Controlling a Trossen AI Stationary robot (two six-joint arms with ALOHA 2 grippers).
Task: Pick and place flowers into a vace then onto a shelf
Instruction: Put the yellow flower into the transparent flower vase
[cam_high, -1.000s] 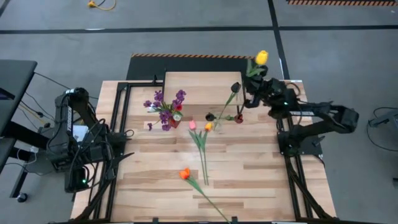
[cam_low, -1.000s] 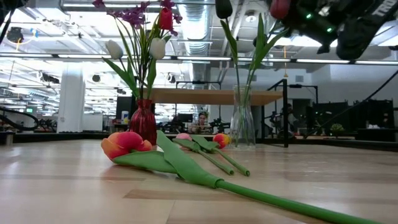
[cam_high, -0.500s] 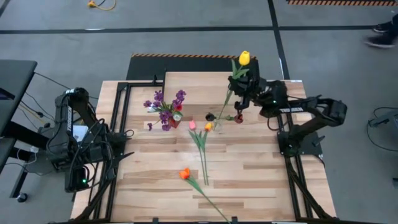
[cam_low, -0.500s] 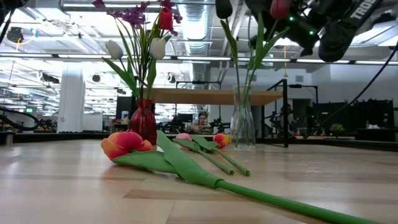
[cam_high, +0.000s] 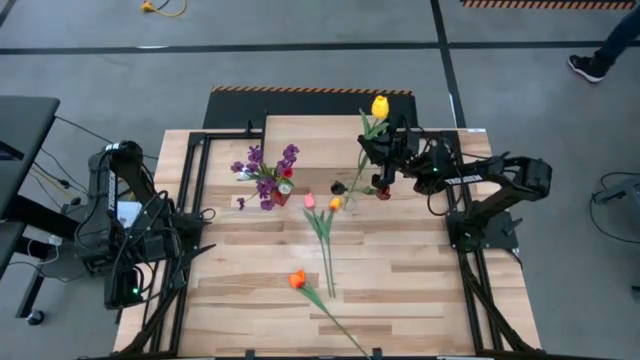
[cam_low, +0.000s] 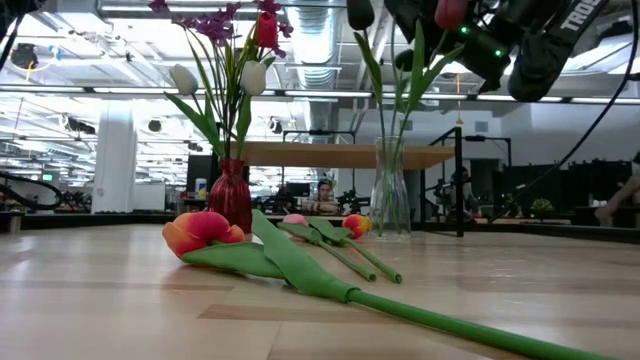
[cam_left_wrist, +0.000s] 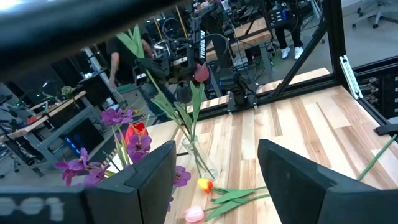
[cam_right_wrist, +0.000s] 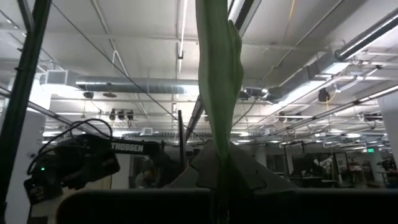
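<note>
My right gripper (cam_high: 388, 152) hovers above the clear glass vase (cam_low: 390, 195), which stands at the table's far right with a dark maroon and a red tulip in it; it is shut on a yellow tulip (cam_high: 379, 106). A red vase (cam_high: 284, 192) stands to its left and holds purple sprigs and tulips. Two tulips, pink and orange (cam_high: 322, 215), lie on the table's middle, and one orange tulip (cam_high: 297, 280) lies near the near edge. The shelf (cam_high: 310, 135) stands along the far edge. My left gripper (cam_left_wrist: 214, 186) is open and waits off the table's left side. My right gripper pinches the yellow tulip's green stem (cam_right_wrist: 219, 134) between its two fingers, below the leaves. The tulip is lifted clear of the table and stands roughly upright, its head above the fingers. The lower end of the stem is hidden by the gripper.
Black frame rails (cam_high: 190, 190) run along the table's left and right sides. Bare planks (cam_high: 230, 260) lie left of the loose tulips. A person's leg (cam_high: 600, 50) shows on the floor beyond the far right corner.
My right gripper has carried the yellow tulip toward the table's left, from over the far right corner until it is above the clear vase. It has stayed shut on the stem, and the tulip has stayed upright.
</note>
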